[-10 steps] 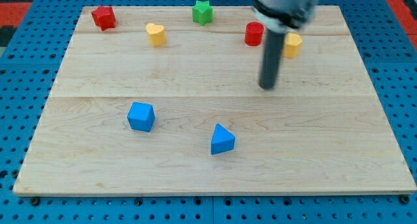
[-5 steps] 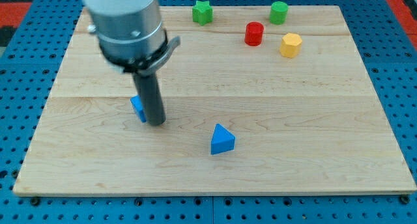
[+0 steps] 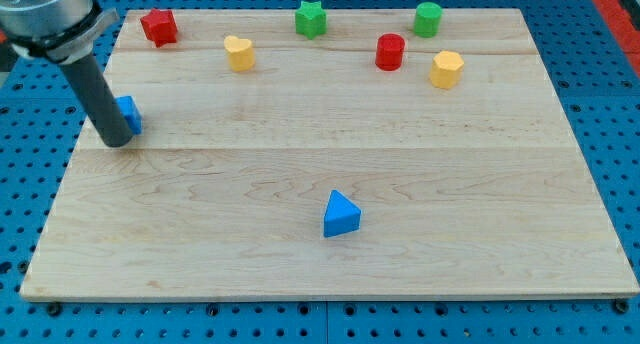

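Blue cube (image 3: 129,114), partly hidden behind the rod, sits at the far left of the wooden board (image 3: 330,274), close to the board's left edge and about level with the seam between its upper planks. Only the cube's right part shows past the rod. My tip (image 3: 117,142) rests on the board just left of and slightly nearer than that cube, pressed against or touching its left side; the exact contact is hidden by the rod itself. There are no jaws on this rig, only the plain dark rod, so nothing is grasped.

Largest of all is the pale wooden board, lying on a blue perforated table (image 3: 610,134) that frames it on every side. The rod with its grey metal collar comes in from the view's top left corner.

A blue triangular block (image 3: 341,214) stands alone in the near middle of the board, well apart from everything else. Along the far edge, from left to right: a red star-like block (image 3: 158,26), a yellow heart-shaped block (image 3: 238,52), a green star (image 3: 311,18), a red cylinder (image 3: 390,51), a green cylinder (image 3: 428,19), and a yellow hexagonal block (image 3: 446,69) just right of and nearer than the red cylinder.
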Action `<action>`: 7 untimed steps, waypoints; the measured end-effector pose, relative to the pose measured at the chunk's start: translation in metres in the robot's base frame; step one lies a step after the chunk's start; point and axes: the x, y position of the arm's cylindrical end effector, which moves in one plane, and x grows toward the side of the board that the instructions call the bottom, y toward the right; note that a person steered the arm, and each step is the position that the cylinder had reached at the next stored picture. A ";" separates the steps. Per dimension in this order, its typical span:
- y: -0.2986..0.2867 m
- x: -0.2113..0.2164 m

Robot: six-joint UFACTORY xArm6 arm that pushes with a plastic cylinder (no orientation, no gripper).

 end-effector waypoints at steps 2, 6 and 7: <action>0.049 0.009; 0.159 -0.066; 0.139 -0.097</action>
